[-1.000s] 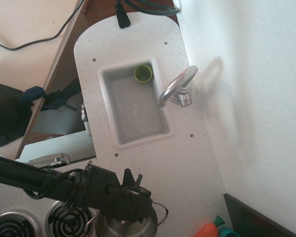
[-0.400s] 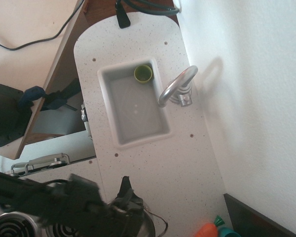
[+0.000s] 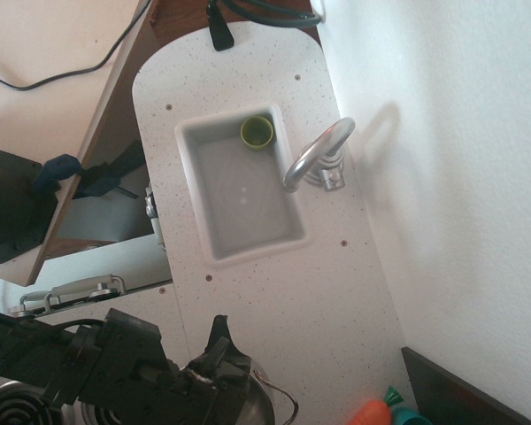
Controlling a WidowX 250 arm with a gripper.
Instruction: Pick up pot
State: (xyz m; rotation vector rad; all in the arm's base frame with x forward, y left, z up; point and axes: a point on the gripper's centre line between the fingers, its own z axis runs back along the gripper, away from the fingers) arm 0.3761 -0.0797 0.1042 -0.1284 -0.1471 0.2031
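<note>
At the bottom edge of the view, the small round shiny silver metal pot (image 3: 258, 405) sits largely hidden beneath the black robot gripper (image 3: 219, 367); only a slice of its rim and wall shows, cut off by the lower frame. One thin wire loop handle (image 3: 283, 400) projects from the pot toward the right. The pot is round, so no long axis is readable beyond the handle line, and the opposite handle is not visible.

To the pot's left lies a dark coiled stove burner (image 3: 9, 407), partly covered by the arm. To its right and above, the white speckled countertop (image 3: 310, 301) offers open surface as far as the white rectangular sink basin (image 3: 248, 199). An orange and teal toy object (image 3: 380, 412) lies near the bottom edge, well apart from the handle.

The black arm (image 3: 62, 359) enters from the lower left and lies low across the stove area, its gripper directly over the pot. Dark fingers (image 3: 219, 336) point up-frame, toward the sink. Whether the jaws are parted or closed on the rim cannot be determined.

A small yellow-green cup (image 3: 257, 132) stands in the sink's far corner, beside the curved silver faucet (image 3: 317, 155).
</note>
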